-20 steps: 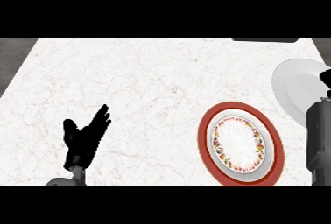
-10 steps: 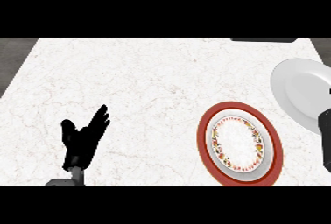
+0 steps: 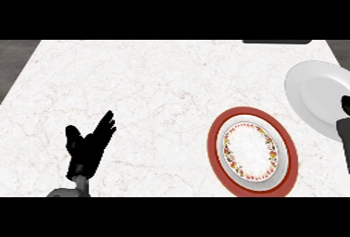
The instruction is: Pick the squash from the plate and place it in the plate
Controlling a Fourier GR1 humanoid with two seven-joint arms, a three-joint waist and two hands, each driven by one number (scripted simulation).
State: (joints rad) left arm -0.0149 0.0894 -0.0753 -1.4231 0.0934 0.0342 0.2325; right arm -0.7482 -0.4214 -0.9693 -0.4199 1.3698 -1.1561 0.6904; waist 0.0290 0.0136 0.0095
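Two plates are seen on a white marble counter (image 3: pixel 150 92) veined faintly in grey and pink, which fills most of the head view. A plain white plate (image 3: pixel 315 92) is set near the counter's right edge, and a red-rimmed plate (image 3: pixel 220 152) with a flower-patterned inner ring is set just beside it, lower and to its left. A dark grey floor (image 3: pixel 15 69) is shown beyond the counter's left edge, and a dark object (image 3: pixel 277 41) is cut off at the far right of the counter's back edge. The left hand (image 3: pixel 87 144) is held at rest over the lower left of the counter, fingers up and spread apart, nothing in it. Only a sliver of the right hand (image 3: pixel 345 105) is shown at the right border, over the white plate's rim; its state cannot be told. The squash cannot be made out on either plate or anywhere on the counter.
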